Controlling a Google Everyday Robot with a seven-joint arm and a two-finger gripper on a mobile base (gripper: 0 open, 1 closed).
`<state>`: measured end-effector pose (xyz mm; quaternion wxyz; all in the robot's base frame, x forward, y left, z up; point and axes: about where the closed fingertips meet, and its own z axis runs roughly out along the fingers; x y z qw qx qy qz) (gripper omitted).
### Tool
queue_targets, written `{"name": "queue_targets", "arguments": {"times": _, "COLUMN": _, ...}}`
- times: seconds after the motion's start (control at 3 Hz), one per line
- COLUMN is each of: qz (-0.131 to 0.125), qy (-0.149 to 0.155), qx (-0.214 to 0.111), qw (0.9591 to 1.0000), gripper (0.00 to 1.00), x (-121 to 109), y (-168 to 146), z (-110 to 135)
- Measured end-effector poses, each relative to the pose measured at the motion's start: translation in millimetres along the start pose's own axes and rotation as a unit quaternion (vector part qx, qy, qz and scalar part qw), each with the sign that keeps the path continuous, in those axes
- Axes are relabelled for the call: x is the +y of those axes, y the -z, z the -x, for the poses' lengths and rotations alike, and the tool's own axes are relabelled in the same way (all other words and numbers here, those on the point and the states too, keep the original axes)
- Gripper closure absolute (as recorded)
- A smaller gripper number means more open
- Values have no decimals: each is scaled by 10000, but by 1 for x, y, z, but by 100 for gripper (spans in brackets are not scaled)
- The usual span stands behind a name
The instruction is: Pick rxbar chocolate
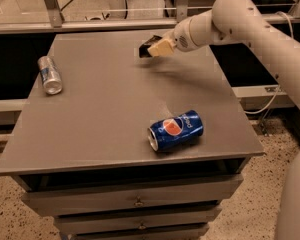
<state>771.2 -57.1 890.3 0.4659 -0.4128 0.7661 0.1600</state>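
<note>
- The gripper (150,49) hangs well beyond the Pepsi can (176,130), over the far part of the table (100,114), at the end of the white arm (240,14) that reaches in from the right
- Its tan finger (161,47) presses against a small dark object, and the jaws look clamped together on it; I take that object for the rxbar chocolate (144,50)
- The bar sits at the gripper's tip, farther from the camera than the Pepsi can and slightly to its left; a soft shadow lies on the tabletop between the bar and the can, so the bar seems to be clear of the surface
- By my reading the grasp is made and the lift is under way or nearly done; what is left is to carry the bar up and away without letting it slip
- The bar shows only as a thin, flat, black piece, much smaller than the Pepsi can; its lettering cannot be made out, and part of it is hidden by the finger
- The Pepsi can lies on its side near the front edge, and a silver can (50,74) lies well to its left and farther back; neither touches the gripper
</note>
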Motion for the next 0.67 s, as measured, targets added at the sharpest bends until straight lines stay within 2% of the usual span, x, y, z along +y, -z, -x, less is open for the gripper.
{"name": "queue_targets", "arguments": {"times": 0.33, "qz": 148, "qy": 193, "qx": -304, "qw": 9992, "gripper": 100, "x": 12, "y": 32, "z": 20}}
{"name": "queue_targets", "arguments": {"times": 0.67, "qz": 202, "qy": 223, "qx": -347, "qw": 9989, "gripper": 100, "x": 16, "y": 32, "z": 21}}
